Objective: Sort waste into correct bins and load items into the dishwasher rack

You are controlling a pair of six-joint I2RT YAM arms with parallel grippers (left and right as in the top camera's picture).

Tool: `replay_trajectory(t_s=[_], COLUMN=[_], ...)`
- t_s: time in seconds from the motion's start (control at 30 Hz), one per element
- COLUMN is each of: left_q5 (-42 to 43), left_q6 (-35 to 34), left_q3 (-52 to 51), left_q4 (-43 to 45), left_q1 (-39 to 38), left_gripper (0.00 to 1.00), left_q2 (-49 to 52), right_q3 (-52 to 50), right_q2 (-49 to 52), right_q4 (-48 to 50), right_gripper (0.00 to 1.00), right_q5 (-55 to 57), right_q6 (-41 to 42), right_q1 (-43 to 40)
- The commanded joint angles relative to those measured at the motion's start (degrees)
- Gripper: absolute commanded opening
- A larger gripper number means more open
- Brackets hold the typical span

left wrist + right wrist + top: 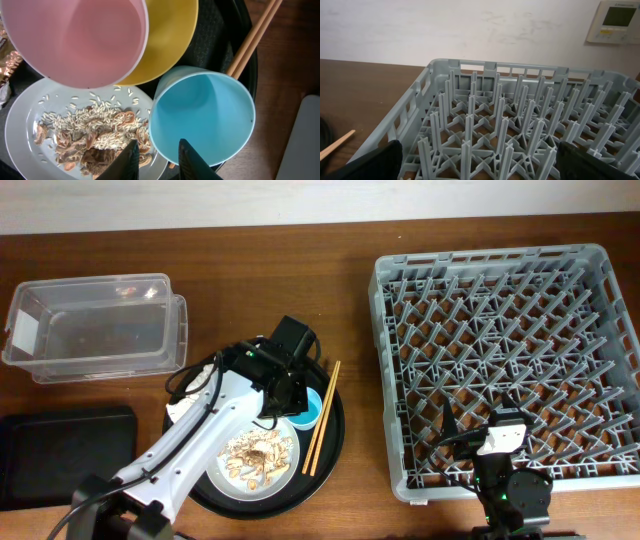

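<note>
My left gripper (292,402) (159,157) is mostly closed, its fingers straddling the near rim of the light-blue cup (308,409) (202,115). The cup stands on the round black tray (332,442). A pink cup (75,35) and a yellow bowl (170,35) are beside it, hidden under the arm in the overhead view. The plate (228,476) (20,130) holds tan food scraps (258,452) (95,135). Chopsticks (322,418) (252,37) lie on the tray's right side. My right gripper (480,422) (480,170) is open and empty over the rack's (505,350) (470,67) front half.
The clear tub (95,320) stands at the back left. The shallow black tray (65,452) lies at the front left. A white napkin (183,408) shows at the round tray's left edge. A gold wrapper (7,65) shows at the left wrist view's edge.
</note>
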Motion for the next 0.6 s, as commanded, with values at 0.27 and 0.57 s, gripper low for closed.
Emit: replay_trajectory(t_s=[0.27, 0.57], left_q5=[0.61, 0.59], left_q6=[-1.16, -1.16], left_q3=[-6.01, -6.01], left_q4=[5.09, 5.68], left_q1=[0.13, 0.13], left_gripper=[0.24, 0.25], left_q2=[1.84, 2.67], right_q3=[-0.46, -0.46], right_q2=[-0.42, -0.42], right_q4=[-0.11, -0.11], right_gripper=[0.98, 0.98], right_q5=[0.31, 0.31], right_q6=[0.04, 0.04], right_q1=[0.15, 0.15])
